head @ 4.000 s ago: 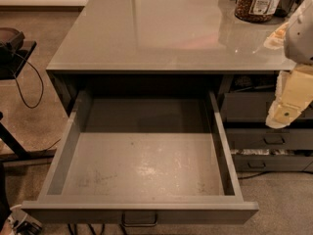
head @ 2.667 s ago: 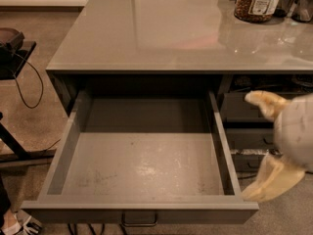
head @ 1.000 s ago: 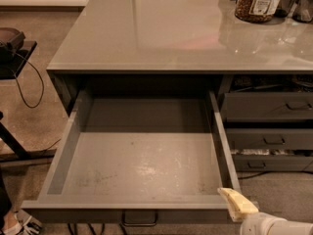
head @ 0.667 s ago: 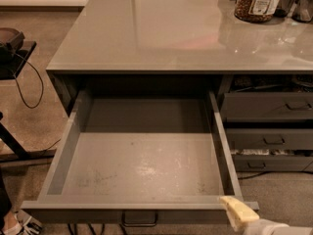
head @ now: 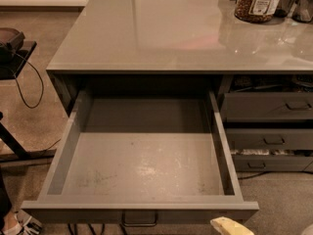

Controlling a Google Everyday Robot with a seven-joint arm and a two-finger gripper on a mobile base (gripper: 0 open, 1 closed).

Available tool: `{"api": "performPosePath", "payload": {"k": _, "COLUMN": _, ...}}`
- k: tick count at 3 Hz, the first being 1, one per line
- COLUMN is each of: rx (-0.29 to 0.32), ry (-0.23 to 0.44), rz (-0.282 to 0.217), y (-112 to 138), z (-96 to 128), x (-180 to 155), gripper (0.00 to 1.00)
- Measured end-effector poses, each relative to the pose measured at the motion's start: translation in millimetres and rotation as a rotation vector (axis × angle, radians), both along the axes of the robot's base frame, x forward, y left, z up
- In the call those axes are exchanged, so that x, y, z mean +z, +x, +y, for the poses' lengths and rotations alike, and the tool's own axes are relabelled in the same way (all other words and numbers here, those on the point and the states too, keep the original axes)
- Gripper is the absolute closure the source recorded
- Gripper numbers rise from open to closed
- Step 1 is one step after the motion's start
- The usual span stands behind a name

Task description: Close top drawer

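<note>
Wide, deep grey metal top drawer, pulled far out from under the glossy grey table, its scuffed floor bare. It is judged stiff and fairly heavy, likely running on slides. A square push on the flat front, near the small central metal loop handle, should suit. Cream-coloured gripper sits just below the front's right end; whether it is spread or closed cannot be told.
</note>
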State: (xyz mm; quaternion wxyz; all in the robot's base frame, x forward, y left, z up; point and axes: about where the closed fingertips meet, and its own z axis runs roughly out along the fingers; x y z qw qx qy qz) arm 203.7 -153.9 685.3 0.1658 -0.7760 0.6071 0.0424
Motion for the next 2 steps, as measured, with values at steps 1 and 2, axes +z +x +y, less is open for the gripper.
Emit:
{"api": "performPosePath", "payload": {"k": 1, "rx": 0.011, "ry": 0.034, "rz": 0.042, "y": -1.8, "z": 11.3, "x": -6.9, "gripper": 0.00}}
{"api": "performPosePath", "payload": {"k": 2, "rx": -0.004, "ry": 0.123, "rz": 0.124, "y": 7.5, "z": 31.8, "x": -25.6, "gripper": 0.00}}
